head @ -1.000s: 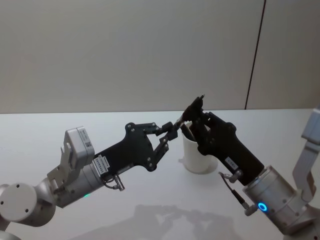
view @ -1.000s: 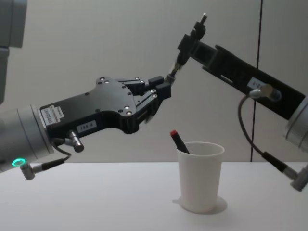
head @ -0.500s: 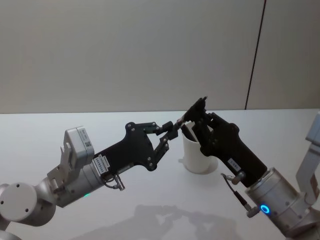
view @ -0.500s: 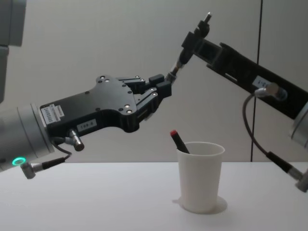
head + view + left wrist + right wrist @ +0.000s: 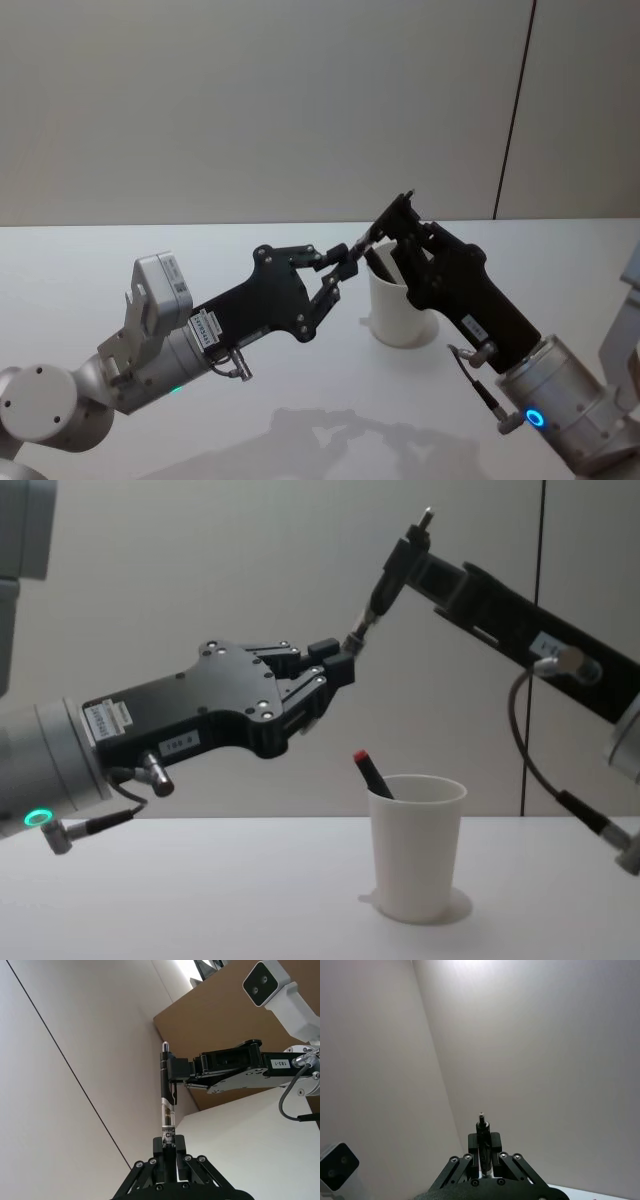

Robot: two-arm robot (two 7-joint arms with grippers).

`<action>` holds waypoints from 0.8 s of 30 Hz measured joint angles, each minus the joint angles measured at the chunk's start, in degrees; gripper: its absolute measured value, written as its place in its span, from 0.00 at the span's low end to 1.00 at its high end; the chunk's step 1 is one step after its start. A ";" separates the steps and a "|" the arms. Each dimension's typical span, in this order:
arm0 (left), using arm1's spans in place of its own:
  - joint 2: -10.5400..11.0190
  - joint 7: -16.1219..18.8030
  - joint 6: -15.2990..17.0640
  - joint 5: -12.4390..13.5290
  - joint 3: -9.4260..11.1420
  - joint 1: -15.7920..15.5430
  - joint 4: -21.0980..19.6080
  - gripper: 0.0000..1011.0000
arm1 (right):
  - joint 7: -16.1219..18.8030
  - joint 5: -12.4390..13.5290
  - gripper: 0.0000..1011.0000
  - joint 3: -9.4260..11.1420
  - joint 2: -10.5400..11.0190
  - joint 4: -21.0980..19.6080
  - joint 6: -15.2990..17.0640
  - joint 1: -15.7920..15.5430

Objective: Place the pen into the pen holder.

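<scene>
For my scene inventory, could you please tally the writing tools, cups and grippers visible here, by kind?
Pens: 1, the pen held at both ends between the left gripper and the right gripper
Red-tipped markers: 1, the marker standing in the cup
Paper cups: 1, the pen holder
Grippers: 2
Total: 5

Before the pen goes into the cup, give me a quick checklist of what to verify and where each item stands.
1. Right end effector shut on the pen near its upper end: ok.
2. Left end effector released from the pen: not ok, it grips the lower end.
3. Pen holder upright on the table: ok.
4. Room inside the cup: cannot tell; a red-tipped marker leans in it.
5. Pen over the cup opening: not ok, it sits high and left.
</scene>
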 joint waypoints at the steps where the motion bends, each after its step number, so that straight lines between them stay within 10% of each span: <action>1: 0.01 0.04 0.16 0.12 -0.01 0.01 0.05 0.17 | 0.00 0.02 0.13 0.02 -0.02 -0.02 -0.07 0.03; 24: -0.01 0.04 0.01 0.02 0.01 -0.01 0.02 0.86 | 0.08 -0.10 0.13 -0.09 -0.32 0.72 -0.44 0.55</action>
